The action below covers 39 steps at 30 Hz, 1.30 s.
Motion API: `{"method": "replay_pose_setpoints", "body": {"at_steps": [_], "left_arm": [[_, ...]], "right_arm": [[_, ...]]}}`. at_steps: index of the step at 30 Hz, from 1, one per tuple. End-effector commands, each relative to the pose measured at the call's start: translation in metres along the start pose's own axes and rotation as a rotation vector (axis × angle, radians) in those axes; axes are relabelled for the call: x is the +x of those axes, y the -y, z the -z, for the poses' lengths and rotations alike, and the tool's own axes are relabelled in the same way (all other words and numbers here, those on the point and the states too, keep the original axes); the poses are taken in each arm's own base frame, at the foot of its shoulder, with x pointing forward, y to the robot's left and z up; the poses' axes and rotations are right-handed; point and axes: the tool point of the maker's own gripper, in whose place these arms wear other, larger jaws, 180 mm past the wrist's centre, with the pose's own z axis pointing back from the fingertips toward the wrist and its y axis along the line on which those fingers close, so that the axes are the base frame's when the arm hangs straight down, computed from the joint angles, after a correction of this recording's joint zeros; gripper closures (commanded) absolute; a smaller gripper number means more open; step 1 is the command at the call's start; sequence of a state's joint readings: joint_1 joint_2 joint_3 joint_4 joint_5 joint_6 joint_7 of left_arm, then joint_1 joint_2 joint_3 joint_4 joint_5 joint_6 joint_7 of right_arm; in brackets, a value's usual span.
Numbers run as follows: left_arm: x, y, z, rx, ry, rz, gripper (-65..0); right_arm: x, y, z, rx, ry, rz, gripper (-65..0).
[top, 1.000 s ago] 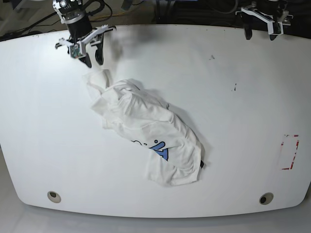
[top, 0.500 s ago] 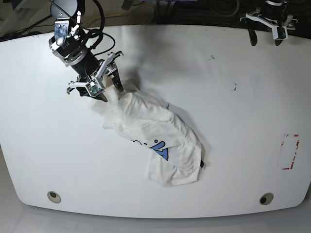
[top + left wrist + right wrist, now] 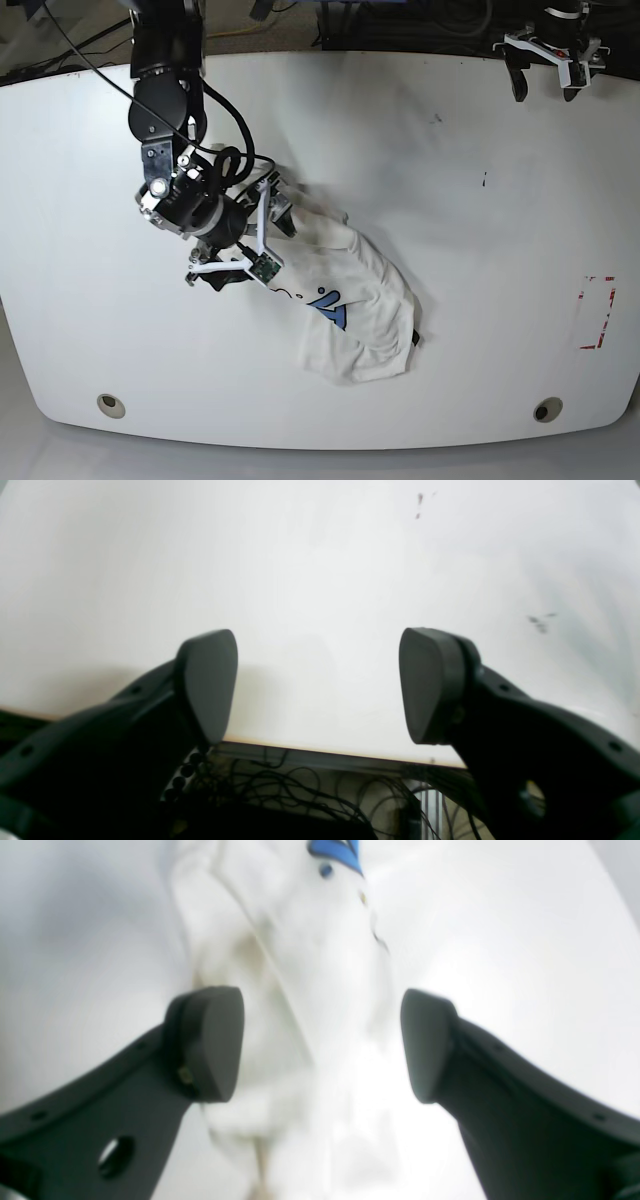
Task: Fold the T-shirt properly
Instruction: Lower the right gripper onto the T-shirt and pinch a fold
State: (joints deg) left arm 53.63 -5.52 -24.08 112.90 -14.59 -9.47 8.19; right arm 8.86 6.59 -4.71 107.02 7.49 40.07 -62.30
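Note:
The white T-shirt (image 3: 350, 290) lies crumpled in a heap at the middle of the table, its blue print (image 3: 330, 305) showing. My right gripper (image 3: 248, 250) hangs high over the heap's upper-left end, open, the cloth well below its fingers. The right wrist view shows the T-shirt (image 3: 310, 965) under the gap of the right gripper (image 3: 320, 1045), blurred, with nothing pinched. At the table's back right edge my left gripper (image 3: 545, 85) is open and holds nothing. In its own view the left gripper (image 3: 317, 685) has only bare table beneath it.
The white table (image 3: 480, 250) has a red-marked rectangle (image 3: 597, 313) near its right edge and two round holes (image 3: 112, 404) (image 3: 547, 408) along the front. Small dark marks (image 3: 484, 181) dot the right half. Cables (image 3: 280, 790) hang behind the back edge.
My right arm has come forward from the table's back left to high over the T-shirt's upper-left end, its jaws widening. The left gripper has barely moved.

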Motion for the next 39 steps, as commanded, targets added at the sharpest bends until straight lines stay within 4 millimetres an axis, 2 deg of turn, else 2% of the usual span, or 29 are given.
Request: {"method": "replay_pose_setpoints", "body": {"at_steps": [1,7,16,21,34,36,39], "left_arm": [[0.007,-0.002,-0.003,0.001,0.027,0.011,-47.2],[0.007,-0.003,-0.003,0.002,0.024,0.013,-47.1],[0.006,-0.003,-0.003,0.002,0.023,0.013,-47.1],[0.006,-0.003,-0.003,0.003,0.023,0.012,-47.1],[0.006,0.000,-0.002,-0.004,0.024,0.008,-46.8],[0.006,0.000,-0.002,-0.004,0.024,0.007,-46.8],[0.006,0.000,-0.002,-0.004,0.024,0.007,-46.8]], "right_arm": [[0.023,0.000,0.014,0.032,0.022,0.002,-46.6],[0.032,-0.034,0.055,0.177,-0.035,0.024,-46.6],[0.031,-0.078,0.090,0.321,-0.051,0.076,-46.6],[0.032,-0.080,0.098,0.341,-0.040,0.097,-46.6],[0.055,-0.074,0.107,0.346,0.078,0.132,-46.5],[0.057,-0.074,0.107,0.345,0.091,0.135,-43.3],[0.059,-0.073,0.107,0.344,0.097,0.133,-29.0]]}}
